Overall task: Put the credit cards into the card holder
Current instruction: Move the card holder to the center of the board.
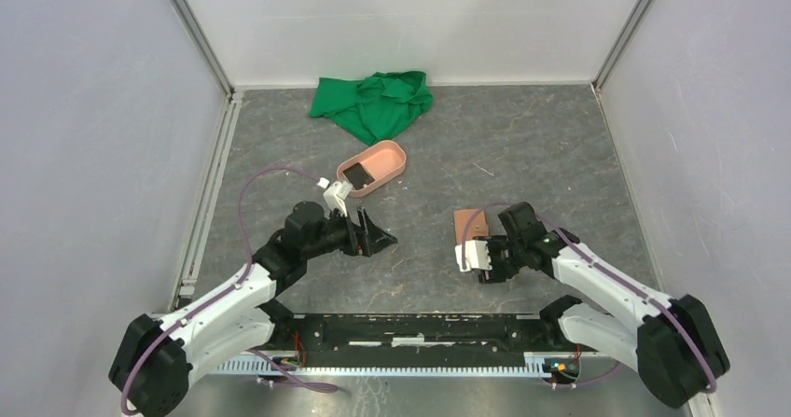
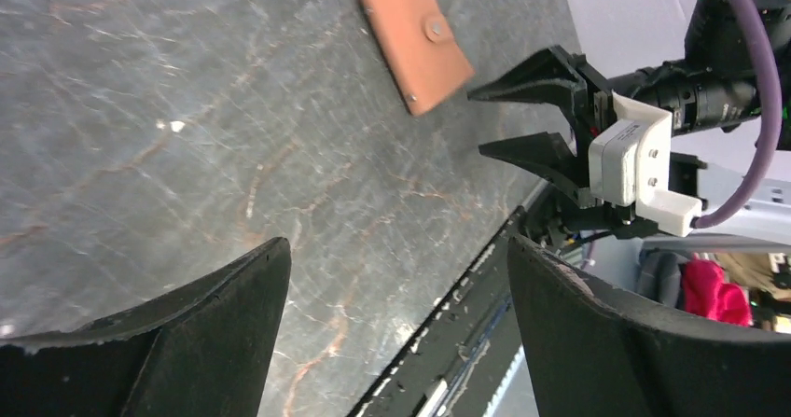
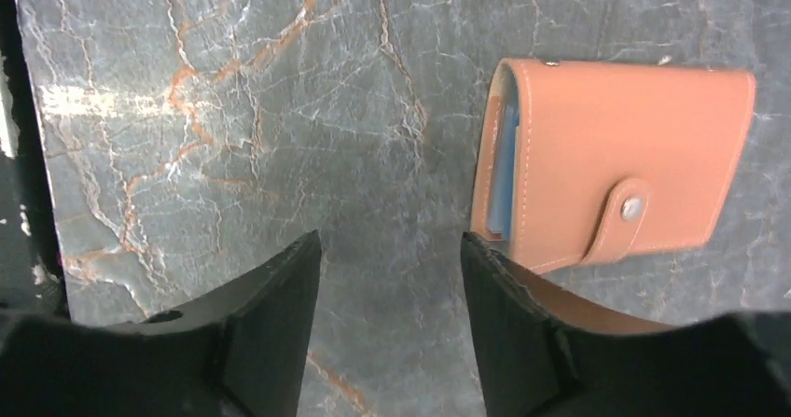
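Observation:
The tan card holder point(image 1: 471, 223) lies shut on the table, its tab snapped; the left wrist view shows the card holder point(image 2: 417, 39) too. In the right wrist view a light blue credit card point(image 3: 505, 170) shows edge-on inside the card holder point(image 3: 625, 146). A dark credit card point(image 1: 356, 175) lies in the pink tray point(image 1: 390, 159). My right gripper point(image 1: 464, 257) stands open just on the near side of the holder, with bare table between the fingers of this gripper point(image 3: 390, 244). My left gripper point(image 1: 381, 236) is open and empty, between tray and holder.
A crumpled green cloth point(image 1: 373, 102) lies at the back of the table. White walls with metal rails enclose the table on three sides. The black base bar point(image 1: 420, 328) runs along the near edge. From the left wrist, the right gripper point(image 2: 478, 118) shows beside the holder.

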### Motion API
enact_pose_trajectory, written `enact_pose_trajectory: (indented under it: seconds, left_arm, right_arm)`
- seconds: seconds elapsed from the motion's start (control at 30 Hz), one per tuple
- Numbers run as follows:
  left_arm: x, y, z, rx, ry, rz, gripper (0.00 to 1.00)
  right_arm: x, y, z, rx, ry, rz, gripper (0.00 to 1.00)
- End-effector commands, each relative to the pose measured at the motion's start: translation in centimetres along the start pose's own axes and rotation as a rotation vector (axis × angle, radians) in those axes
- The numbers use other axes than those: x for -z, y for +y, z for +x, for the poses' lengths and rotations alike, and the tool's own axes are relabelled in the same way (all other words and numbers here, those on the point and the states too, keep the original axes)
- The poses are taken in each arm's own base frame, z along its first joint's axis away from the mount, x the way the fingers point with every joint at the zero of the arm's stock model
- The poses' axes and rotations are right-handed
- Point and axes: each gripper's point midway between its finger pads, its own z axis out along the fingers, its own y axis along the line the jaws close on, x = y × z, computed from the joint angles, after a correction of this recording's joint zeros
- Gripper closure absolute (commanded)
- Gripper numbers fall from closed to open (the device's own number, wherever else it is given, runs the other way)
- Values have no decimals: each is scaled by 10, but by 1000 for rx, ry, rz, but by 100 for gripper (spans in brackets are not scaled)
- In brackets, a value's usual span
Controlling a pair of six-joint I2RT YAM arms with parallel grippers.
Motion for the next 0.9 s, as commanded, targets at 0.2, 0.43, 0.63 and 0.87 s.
enact_pose_trajectory:
  seconds: [0.2,0.43,0.63,0.87]
  left_arm:
    - [-25,-53,-14,35,-123,112,11]
    - [-65,-51,-2,91,-101,77,20]
    - [-86,-47,11,121,-77,44,25]
    - [-99,-36,26,134,-39,19,27]
  right_arm:
    - [55,-58,-64,-154,-263,215,11]
    - [45,-96,-47,-358,-319,104,24]
    - [27,-116,-38,-291,-281,47,30]
    - [10,-125,-14,-265,-195,68,31]
